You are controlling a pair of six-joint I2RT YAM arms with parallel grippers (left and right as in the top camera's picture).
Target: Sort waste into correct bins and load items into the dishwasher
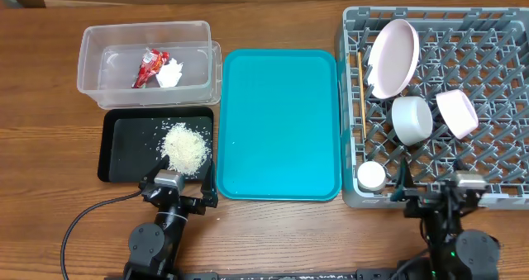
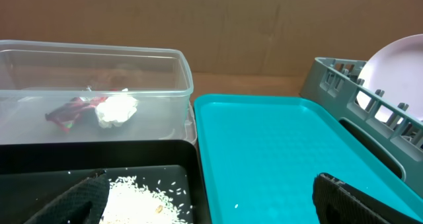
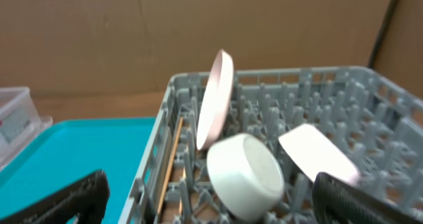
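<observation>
Looking across the table, the sorting reads as essentially finished. Far left, the clear tub [image 1: 145, 26] holds the red wrapper [image 1: 150, 67] and the white tissue [image 1: 171, 73] side by side, dry rubbish kept behind tall walls. Just near of it, the black tray [image 1: 124, 148] carries the rice [image 1: 185, 147] in a loose heap toward its right end, where a low rim is enough to hold the grains.

On the right, the grey rack [image 1: 430, 14] has the plate [image 1: 393, 57] propped on edge between pegs, two bowls [image 1: 412, 119] [image 1: 457, 112] tipped on their sides, the cup [image 1: 371, 176] at the near-left corner and the chopsticks [image 1: 361, 94] lying along the left wall. The teal tray [image 1: 281, 123] between them is bare.

The left gripper [image 1: 180, 191] hovers at the black tray's near edge and the right gripper [image 1: 450, 196] at the rack's near edge, each with fingers spread wide and nothing between them.
</observation>
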